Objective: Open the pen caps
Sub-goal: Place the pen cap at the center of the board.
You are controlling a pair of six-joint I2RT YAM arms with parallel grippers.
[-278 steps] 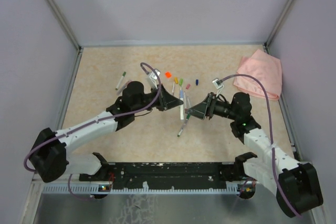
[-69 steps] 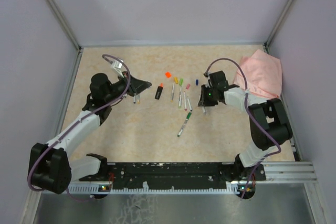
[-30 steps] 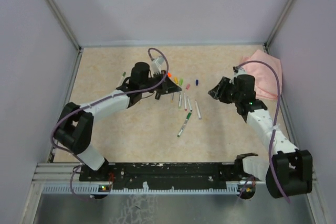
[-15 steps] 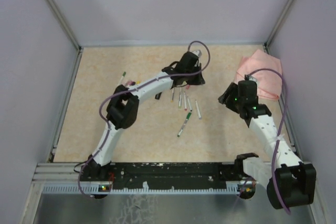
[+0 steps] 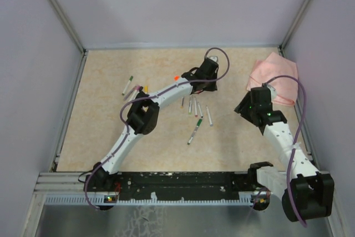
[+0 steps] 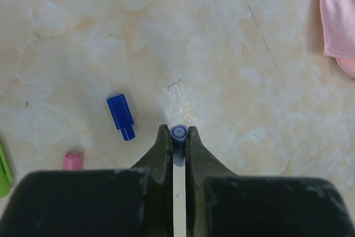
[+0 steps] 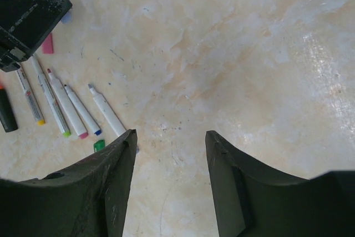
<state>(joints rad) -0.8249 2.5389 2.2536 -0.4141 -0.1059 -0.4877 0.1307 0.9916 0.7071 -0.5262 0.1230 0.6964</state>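
My left gripper (image 6: 178, 134) is shut on a small pale purple pen cap (image 6: 178, 132), held end-on between the fingertips just above the table. A blue cap (image 6: 121, 116) and a pink cap (image 6: 72, 161) lie to its left. In the top view the left arm reaches far across, with its gripper (image 5: 208, 82) beyond the row of pens (image 5: 194, 107). My right gripper (image 7: 169, 144) is open and empty over bare table, right of several uncapped white pens (image 7: 66, 106) and a green cap (image 7: 99, 146). In the top view the right gripper (image 5: 242, 109) is right of the pens.
A pink cloth (image 5: 277, 75) lies at the back right, its edge also in the left wrist view (image 6: 337, 20). Two more pens (image 5: 128, 86) lie at the left. An orange cap (image 5: 176, 77) sits beside the left arm. A dark marker (image 7: 6, 112) lies left of the white pens.
My left gripper has swung right from over the pens at the centre to the spot past the blue cap and now holds the purple cap. The right arm has pulled back right from the centre and come lower.
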